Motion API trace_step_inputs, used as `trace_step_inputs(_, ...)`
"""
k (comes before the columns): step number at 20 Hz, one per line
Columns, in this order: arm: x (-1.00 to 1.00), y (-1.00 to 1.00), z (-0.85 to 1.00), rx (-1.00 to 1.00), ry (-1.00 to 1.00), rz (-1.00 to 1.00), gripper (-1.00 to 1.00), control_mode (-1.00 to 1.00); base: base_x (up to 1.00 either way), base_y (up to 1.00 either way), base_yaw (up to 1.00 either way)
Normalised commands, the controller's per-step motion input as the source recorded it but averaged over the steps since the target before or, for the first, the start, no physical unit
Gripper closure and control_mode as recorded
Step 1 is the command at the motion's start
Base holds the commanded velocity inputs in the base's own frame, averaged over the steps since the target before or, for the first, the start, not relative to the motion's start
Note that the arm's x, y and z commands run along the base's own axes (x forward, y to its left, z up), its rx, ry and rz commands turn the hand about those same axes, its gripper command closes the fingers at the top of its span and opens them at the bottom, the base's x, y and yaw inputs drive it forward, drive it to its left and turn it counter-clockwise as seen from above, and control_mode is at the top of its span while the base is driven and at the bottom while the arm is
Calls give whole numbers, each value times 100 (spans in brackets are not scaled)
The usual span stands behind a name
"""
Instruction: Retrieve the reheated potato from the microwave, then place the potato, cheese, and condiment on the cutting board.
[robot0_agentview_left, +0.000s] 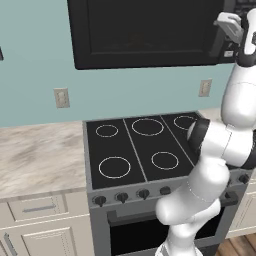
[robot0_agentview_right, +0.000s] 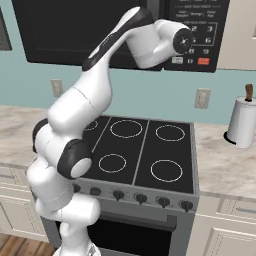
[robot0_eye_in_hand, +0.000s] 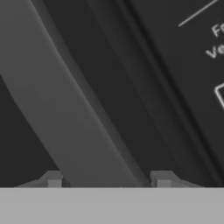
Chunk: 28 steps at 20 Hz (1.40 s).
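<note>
- We see the large black box-shaped microwave (robot0_agentview_left: 145, 32) mounted above the black glass stovetop with white ring burners (robot0_agentview_left: 142, 147); its dark glass door looks closed, so the potato is presumably inside, hidden from us.
- We find the white arm's two-finger gripper (robot0_eye_in_hand: 108, 180) up at the microwave's right side, next to the keypad with the red button (robot0_agentview_right: 202, 61).
- In the hand view, the pale grey vertical door handle bar (robot0_eye_in_hand: 65, 113) runs between the two grey fingertips (robot0_eye_in_hand: 53, 179); the jaws stand either side of it, partway closed. We cannot tell whether the pads already touch the bar.
- We judge the step in hand as gripping the handle to pull the door open; the task is at its very start.
- To do it well, we would finish closing until both pads seat squarely on the bar, keeping it centred between them so it does not slip out sideways.
- We would then pull along the door's swing arc rather than straight back, so the grip does not twist off.
- We would keep the wrist clear of the keypad so no button gets pressed.
- A white paper towel roll on a stand (robot0_agentview_right: 241, 122) sits on the beige marbled counter (robot0_agentview_right: 225, 165) to the right, well apart.
</note>
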Motion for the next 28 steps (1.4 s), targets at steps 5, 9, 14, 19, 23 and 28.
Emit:
trace_step_inputs(5, -51, 36, 11, 11, -1, 0, 100, -100, 0, 0, 0)
trace_step_inputs(9, -56, 28, 22, 16, 1, 0, 100, -100, 0, 0, 0)
trace_step_inputs(14, -67, 20, 21, 12, 4, 0, 100, -100, 0, 0, 0)
trace_step_inputs(19, -73, 15, 19, 5, 5, 0, 100, -100, 0, 0, 0)
trace_step_inputs(23, -76, 15, 14, 2, 4, 0, 100, -100, 0, 0, 0)
trace_step_inputs(28, -77, 16, 12, 4, 2, 0, 100, -100, 0, 0, 0)
